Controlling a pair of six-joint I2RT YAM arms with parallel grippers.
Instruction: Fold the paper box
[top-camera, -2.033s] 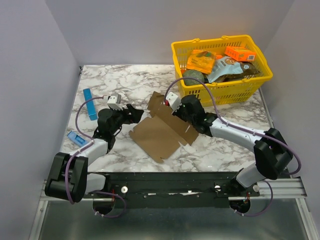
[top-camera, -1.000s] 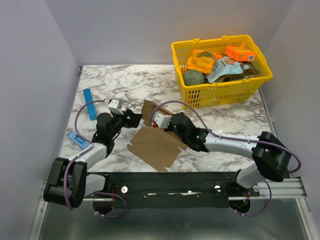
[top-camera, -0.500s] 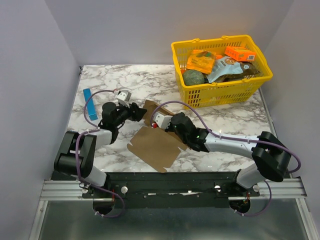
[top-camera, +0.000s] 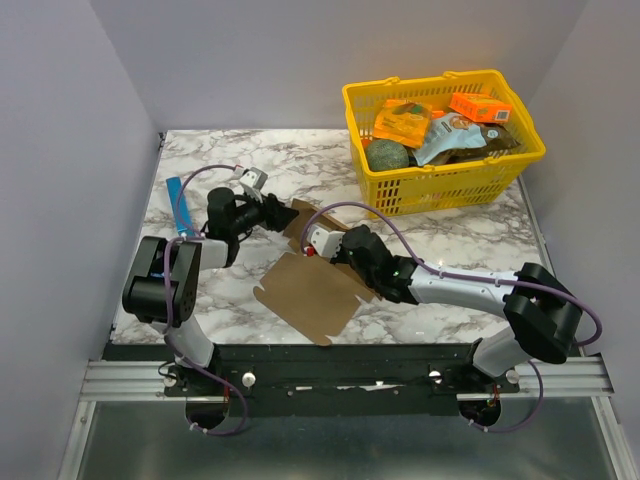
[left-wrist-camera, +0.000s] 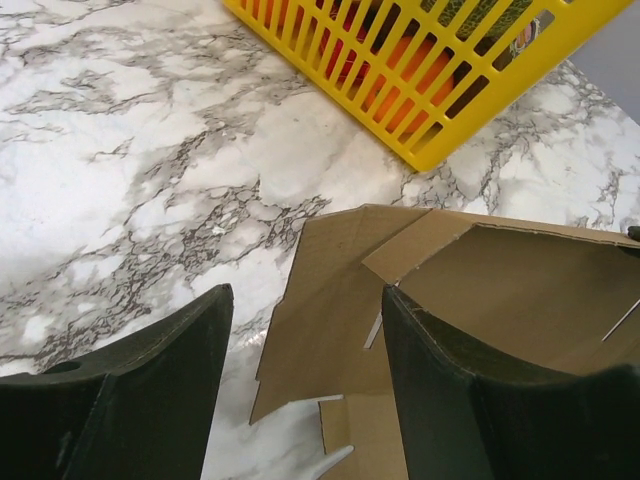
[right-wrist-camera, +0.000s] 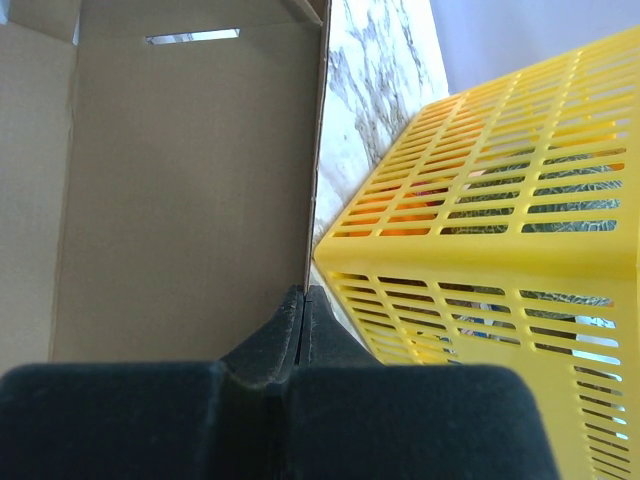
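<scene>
**Left flap comes next**

Your left claw (top-camera: 279, 216) hangs released at the far-left flap of the paper box (top-camera: 310, 295), which lies mid-bench (top-camera: 250, 160), before the basket (top-camera: 450, 185). Your right claw (right-wrist-camera: 303, 296) is clenched on a raised panel's edge. Folding looks barely begun: take that flap, then turn it inward.

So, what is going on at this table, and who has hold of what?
Two robot arms are working on a brown paper box that lies mostly unfolded on the marble table. The right gripper is shut on the edge of one cardboard panel. The left gripper is open at the box's far-left flap, with a finger on each side of it, not gripping. A yellow basket with packets in it stands at the back right, untouched. The box is not yet folded.
</scene>
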